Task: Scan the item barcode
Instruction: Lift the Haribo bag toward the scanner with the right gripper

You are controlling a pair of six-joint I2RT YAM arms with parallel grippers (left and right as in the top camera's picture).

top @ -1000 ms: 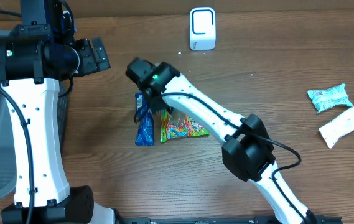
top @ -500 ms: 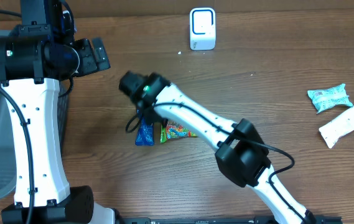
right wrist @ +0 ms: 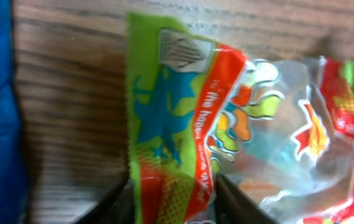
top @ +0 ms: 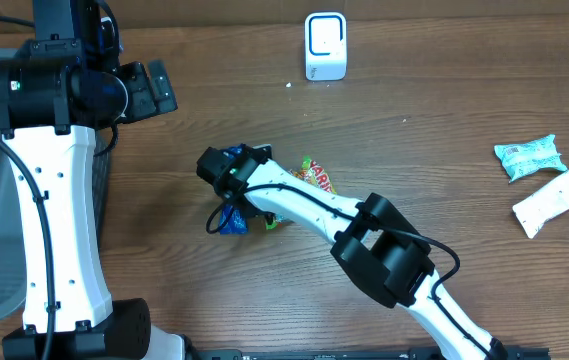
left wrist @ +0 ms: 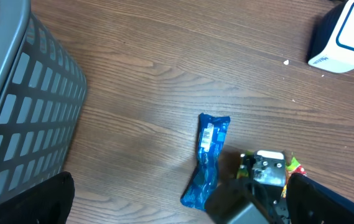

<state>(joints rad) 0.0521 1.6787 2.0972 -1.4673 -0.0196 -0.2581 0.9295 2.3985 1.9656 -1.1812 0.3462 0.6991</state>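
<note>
A green and red candy packet [right wrist: 189, 124] fills the right wrist view, its barcode near the top edge. My right gripper [right wrist: 173, 199] is closing on the packet's lower edge, with a dark finger [right wrist: 117, 202] at each side. From overhead the right gripper [top: 244, 205] sits at table centre, and the candy packet [top: 314, 176] sticks up behind it. The white scanner [top: 325, 45] stands at the back. My left gripper [top: 149, 88] hangs open and empty at the upper left, and in its own view the left gripper [left wrist: 183, 208] looks down on the right arm's wrist [left wrist: 264, 177].
A blue packet [top: 230, 220] lies just left of the right gripper, and the blue packet [left wrist: 208, 158] also shows from the left wrist. A grey basket [left wrist: 21, 112] stands at the left edge. A teal packet [top: 529, 155] and a white tube [top: 559, 198] lie at the far right.
The right arm swung down and left, and its jaws are now closing on the candy packet, which now stands tilted up off the table. The left arm has not moved.
</note>
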